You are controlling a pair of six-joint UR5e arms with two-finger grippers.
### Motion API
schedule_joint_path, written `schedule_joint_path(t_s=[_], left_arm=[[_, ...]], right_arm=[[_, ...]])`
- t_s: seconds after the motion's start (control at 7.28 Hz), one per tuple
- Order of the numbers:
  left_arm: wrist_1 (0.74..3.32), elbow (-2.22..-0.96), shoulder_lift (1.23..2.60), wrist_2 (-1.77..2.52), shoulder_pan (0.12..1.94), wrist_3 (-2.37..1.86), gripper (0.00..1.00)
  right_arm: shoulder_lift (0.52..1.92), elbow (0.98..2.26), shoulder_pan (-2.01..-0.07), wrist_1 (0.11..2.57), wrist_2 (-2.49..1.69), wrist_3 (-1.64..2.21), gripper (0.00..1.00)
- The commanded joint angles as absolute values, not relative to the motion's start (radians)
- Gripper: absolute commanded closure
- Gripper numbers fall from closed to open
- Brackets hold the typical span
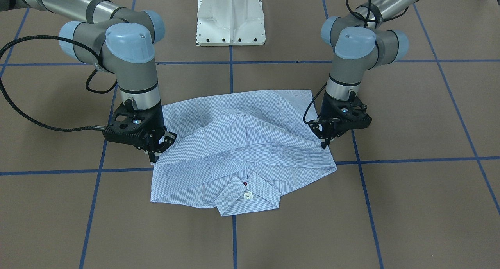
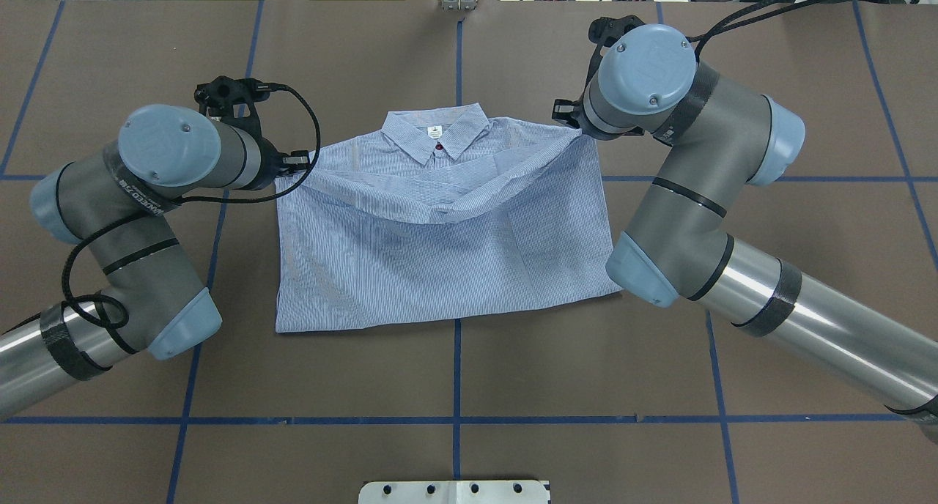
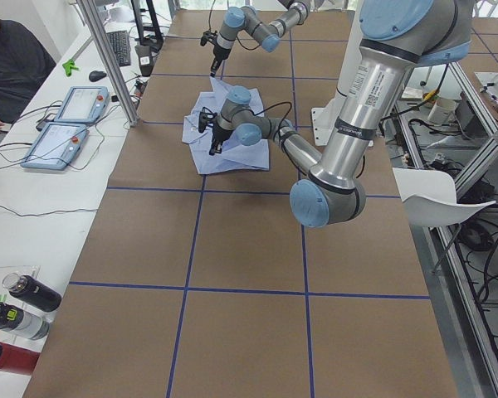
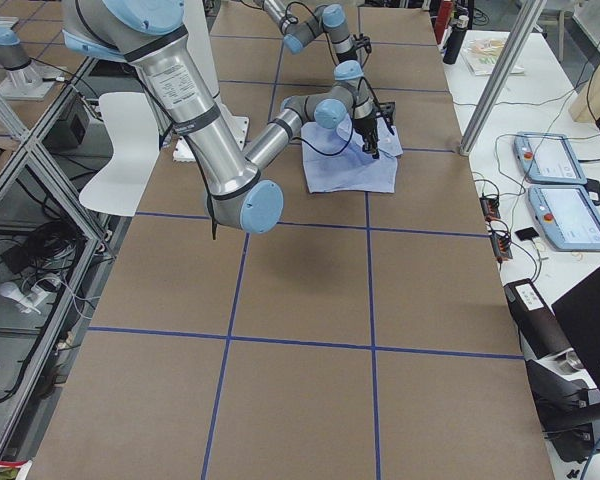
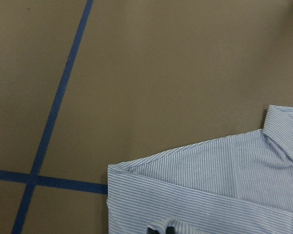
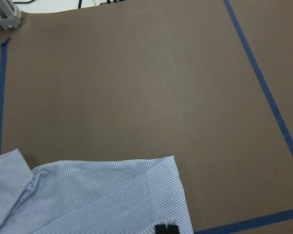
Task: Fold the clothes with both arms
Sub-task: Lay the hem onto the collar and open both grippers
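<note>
The light blue striped shirt [image 1: 242, 144] lies flat on the brown table, its collar [image 2: 436, 134] on the side away from the robot. A loose folded layer sags across the shirt [image 2: 440, 255] between the two grippers. My left gripper [image 1: 324, 145] stands at the shirt's edge near one shoulder, fingers together on the cloth; its tip shows in the left wrist view [image 5: 161, 229] with fabric around it. My right gripper [image 1: 153, 156] is at the opposite edge, shut on the cloth; its tip shows in the right wrist view [image 6: 166, 229].
The white pedestal base [image 1: 230, 17] stands behind the shirt. Blue tape lines [image 2: 456, 372] grid the table. In the exterior left view, two teach pendants [image 3: 66, 124] and bottles [image 3: 25, 307] lie on a side bench, where a person [image 3: 8, 66] sits.
</note>
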State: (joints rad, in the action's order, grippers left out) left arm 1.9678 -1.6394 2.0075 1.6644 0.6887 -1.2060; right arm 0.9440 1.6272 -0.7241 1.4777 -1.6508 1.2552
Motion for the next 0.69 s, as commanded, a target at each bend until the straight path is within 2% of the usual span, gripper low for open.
schedule_joint_path(t_s=[0.0, 0.55], left_arm=[[2.013, -1.589, 2.011, 1.667, 0.692, -1.172, 1.00], [2.017, -1.583, 2.011, 1.742, 0.732, -1.072, 1.00]], right_arm=[[0.945, 1.554, -0.727, 1.400, -1.652, 1.235, 1.00], [0.945, 1.500, -0.726, 1.358, -1.655, 1.209, 1.00]])
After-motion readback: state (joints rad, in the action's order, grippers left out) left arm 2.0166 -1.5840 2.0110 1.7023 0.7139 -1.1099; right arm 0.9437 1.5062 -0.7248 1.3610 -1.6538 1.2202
